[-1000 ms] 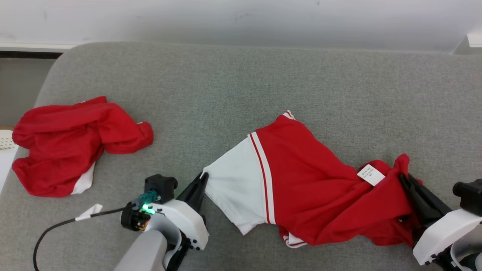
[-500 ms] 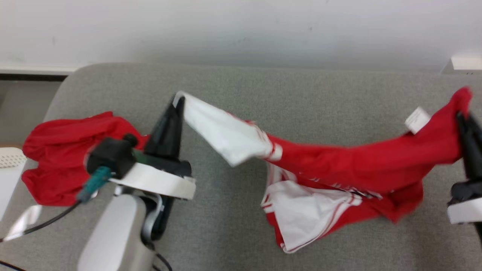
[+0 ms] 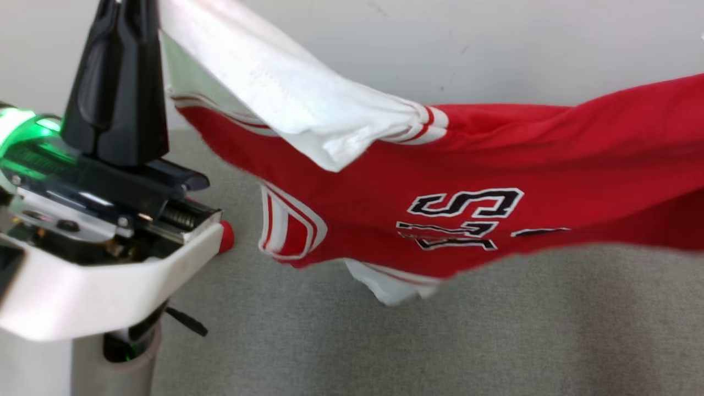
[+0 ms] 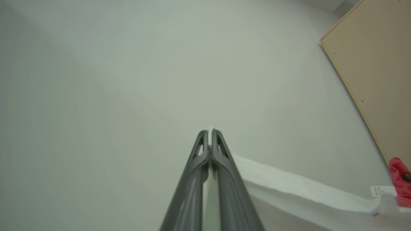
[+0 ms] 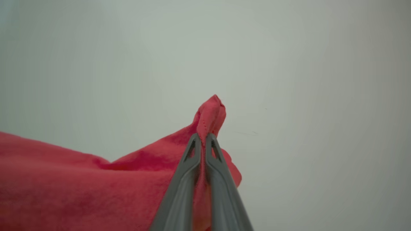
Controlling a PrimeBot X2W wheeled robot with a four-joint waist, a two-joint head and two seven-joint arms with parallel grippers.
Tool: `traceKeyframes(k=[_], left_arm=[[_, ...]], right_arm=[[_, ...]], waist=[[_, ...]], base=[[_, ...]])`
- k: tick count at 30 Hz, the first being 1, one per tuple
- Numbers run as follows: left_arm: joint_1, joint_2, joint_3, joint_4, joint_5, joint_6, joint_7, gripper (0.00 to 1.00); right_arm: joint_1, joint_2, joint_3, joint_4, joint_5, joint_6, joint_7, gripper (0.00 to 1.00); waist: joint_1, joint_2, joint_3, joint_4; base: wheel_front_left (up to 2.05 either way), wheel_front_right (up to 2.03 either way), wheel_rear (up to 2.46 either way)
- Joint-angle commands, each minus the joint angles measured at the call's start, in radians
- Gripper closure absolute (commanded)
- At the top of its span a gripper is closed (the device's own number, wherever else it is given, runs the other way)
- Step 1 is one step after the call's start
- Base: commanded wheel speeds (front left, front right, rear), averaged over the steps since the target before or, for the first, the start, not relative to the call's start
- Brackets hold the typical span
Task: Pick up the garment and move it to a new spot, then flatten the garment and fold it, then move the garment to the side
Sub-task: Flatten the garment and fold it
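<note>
Red and white cloth stretches through the air across the head view: the garment (image 3: 495, 165) runs from 11 o'clock to 3 o'clock, held up above a grey upholstered surface (image 3: 440, 341). Its white sleeve (image 3: 286, 88), edged with red and white stripes, is at the 11 o'clock end. Black lettering (image 3: 467, 212) outlined in white sits just off centre toward 4 o'clock. The lowest fold droops toward 6 o'clock; whether it touches the surface cannot be told.

At 10 o'clock the left claw (image 3: 129, 11) points up toward 12, its dark fingers pressed together on the sleeve's edge. A green light (image 3: 22, 137) glows on its body at 9 o'clock.

In the left wrist view, the left claw (image 4: 210, 133) is pinched tight with a sliver of white cloth between the tips. The white fabric (image 4: 289, 189) trails off toward 4 o'clock, ending at a small label (image 4: 379, 191) and a red corner. A beige panel (image 4: 379, 80) stands at 2 o'clock against a pale wall (image 4: 128, 80).

In the right wrist view, the right claw (image 5: 203, 138) is clamped on a red fold of the garment (image 5: 96, 186), with a peak of cloth poking past the tips toward 12 and the rest spreading toward 8 o'clock.
</note>
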Motion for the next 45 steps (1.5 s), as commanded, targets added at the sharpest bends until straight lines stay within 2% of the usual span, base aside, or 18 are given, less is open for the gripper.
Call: traceKeyframes(k=[1,5,9,14,20,24,27,31,37,41,45], left_arm=[[-0.016,0.008,0.004,-0.007,-0.009,0.005,0.02,1.0],[-0.045,-0.007,-0.001,0.049,-0.057,-0.005,0.055,1.0],[-0.092,-0.041,-0.001,0.228,-0.144,-0.03,0.067,1.0],[-0.224,-0.088,0.027,0.59,-0.225,-0.056,0.019,1.0],[-0.477,-0.104,0.081,0.991,-0.261,-0.078,-0.096,1.0],[-0.644,-0.105,0.112,1.151,-0.255,-0.084,-0.128,1.0],[-0.693,-0.109,0.139,1.231,-0.242,-0.078,-0.133,1.0],[-0.65,-0.128,0.17,1.345,-0.235,-0.062,-0.134,1.0],[-0.507,-0.151,0.178,1.519,-0.247,-0.063,-0.134,1.0],[-0.418,-0.153,0.182,1.555,-0.263,-0.084,-0.134,1.0],[-0.354,-0.153,0.175,1.531,-0.274,-0.103,-0.134,1.0]], right_arm=[[-0.018,0.003,-0.008,-0.004,-0.005,-0.002,0.01,1.0],[-0.039,0.014,-0.01,0.038,0.01,-0.002,0.03,1.0],[-0.089,0.012,0.019,0.142,0.039,-0.002,0.023,1.0],[-0.222,0.003,0.07,0.364,0.078,-0.002,-0.017,1.0],[-0.467,0.014,0.141,0.64,0.117,-0.002,-0.099,1.0],[-0.639,0.022,0.174,0.806,0.129,-0.002,-0.163,1.0],[-0.723,0.029,0.209,0.933,0.141,-0.002,-0.209,1.0],[-0.749,0.043,0.285,1.102,0.167,-0.002,-0.241,1.0],[-0.656,0.074,0.406,1.296,0.247,-0.002,-0.281,1.0],[-0.571,0.084,0.473,1.336,0.325,-0.002,-0.301,1.0],[-0.501,0.068,0.508,1.305,0.382,-0.002,-0.308,1.0]], waist=[[0.0,0.0,0.001,-0.002],[0.0,0.0,0.015,-0.005],[0.0,0.0,0.047,-0.009],[0.0,0.0,0.098,-0.014],[0.0,0.0,0.143,-0.037],[0.0,0.0,0.167,-0.046],[0.0,0.0,0.185,-0.048],[0.0,0.0,0.217,-0.042],[0.0,0.0,0.268,-0.038],[0.0,0.0,0.29,-0.044],[0.0,0.0,0.293,-0.044]], base=[[0.0,0.0,0.0],[0.0,0.0,0.0],[0.0,0.0,0.0],[0.0,0.0,0.0],[0.0,0.0,0.0],[0.0,0.0,0.0],[0.0,0.0,0.0],[0.0,0.0,0.0],[0.0,0.0,0.0],[0.0,0.0,0.0],[0.0,0.0,0.0]])
